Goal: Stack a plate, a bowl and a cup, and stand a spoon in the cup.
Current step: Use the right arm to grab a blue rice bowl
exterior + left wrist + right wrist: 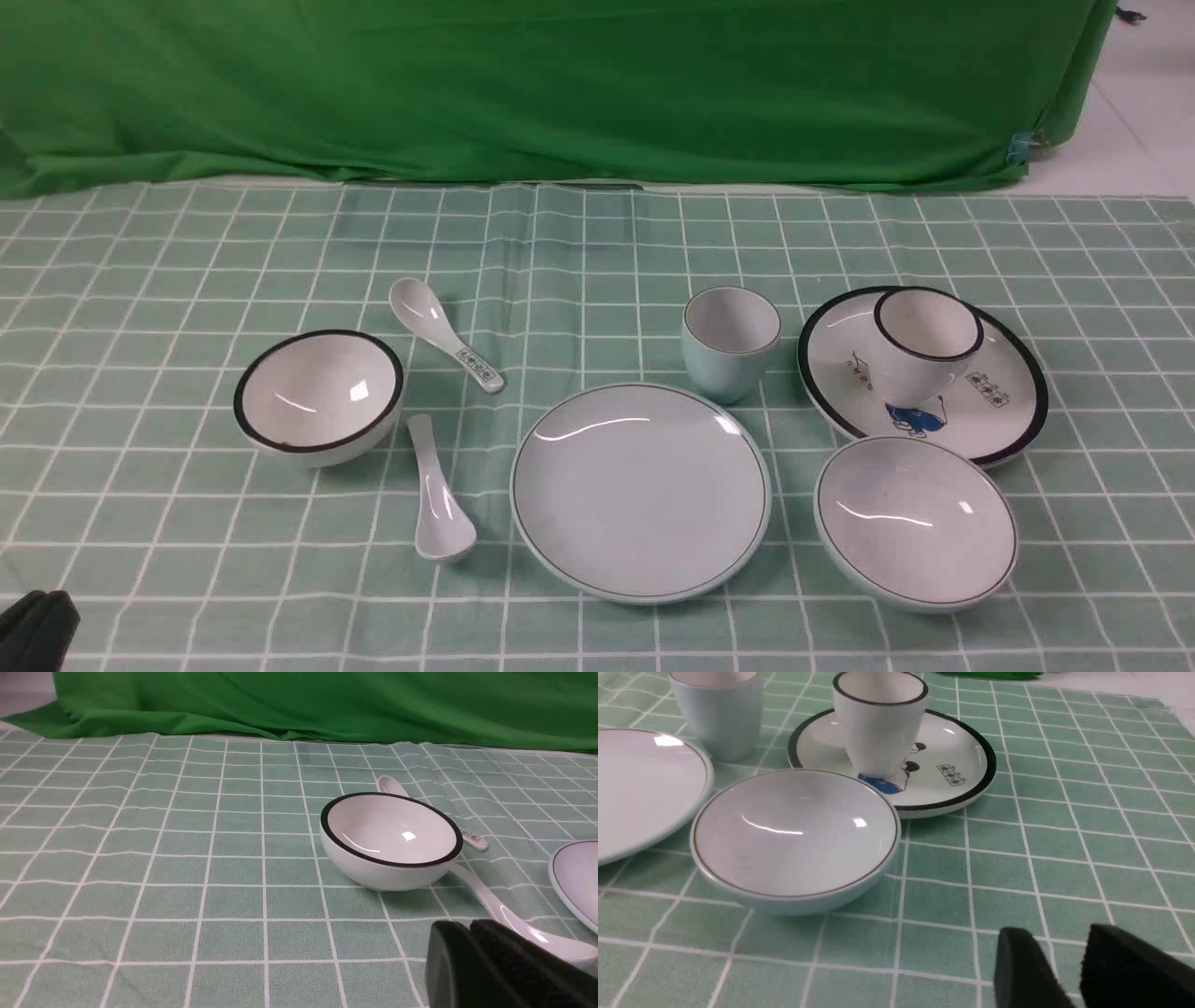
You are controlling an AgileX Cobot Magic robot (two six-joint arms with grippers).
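**Four pale blue pieces apart on the worktop; none of them stacked**

The plate point(640, 492) lies flat at centre, near the front. The cup point(730, 343) stands upright just beside its far right edge. The bowl point(916, 521) sits right of the plate with a narrow gap between their rims. Its far rim meets the black-rimmed plate point(1013, 401), which carries a white cup point(924, 345); whether the two touch is unclear. The spoon point(439, 495) lies between the plate and the black-rimmed bowl point(318, 395), scoop end nearest the robot. Bare checked cloth point(140, 523) spreads wide on the left and along the near edge. The left end effector point(469, 926) is pressed together, holding nothing. The right end effector point(1069, 952) is spread and holds nothing.
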